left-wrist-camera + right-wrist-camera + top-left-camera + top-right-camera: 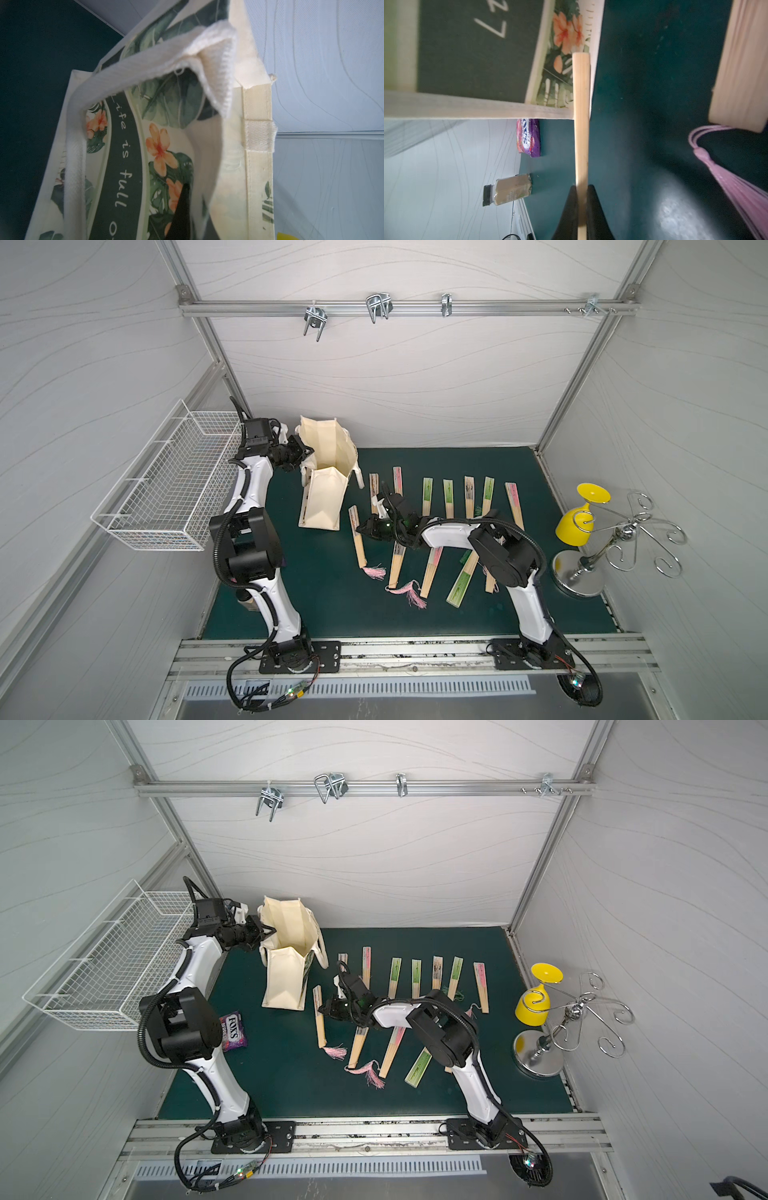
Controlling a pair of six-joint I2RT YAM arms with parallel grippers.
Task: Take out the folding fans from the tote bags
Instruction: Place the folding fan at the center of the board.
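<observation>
The green mat carries everything. At its back left the tote stands upright with its mouth open, and no fan shows inside it in either top view. About a dozen closed fans lie on the mat to the right of the tote, one row farther back and one nearer.

The left gripper is pressed together on the tote's cloth at the handle on its left rim and props the bag up. The right gripper pinches the thin bamboo edge of the held fan, the one nearest the tote, just beside the printed side. Whether this fan rests on the mat or hangs just above it cannot be told.

The step looks like setting this fan down.

- The right arm should lower the fan until its whole length lies flat.
- The fan's far tip should stay off the tote's base.
- The jaws should part only a little.
- The gripper should then back straight out the way it points, so the fingers neither drag the fan nor snag the pink tassel close by.
- The left should hold the tote steady meanwhile.
</observation>
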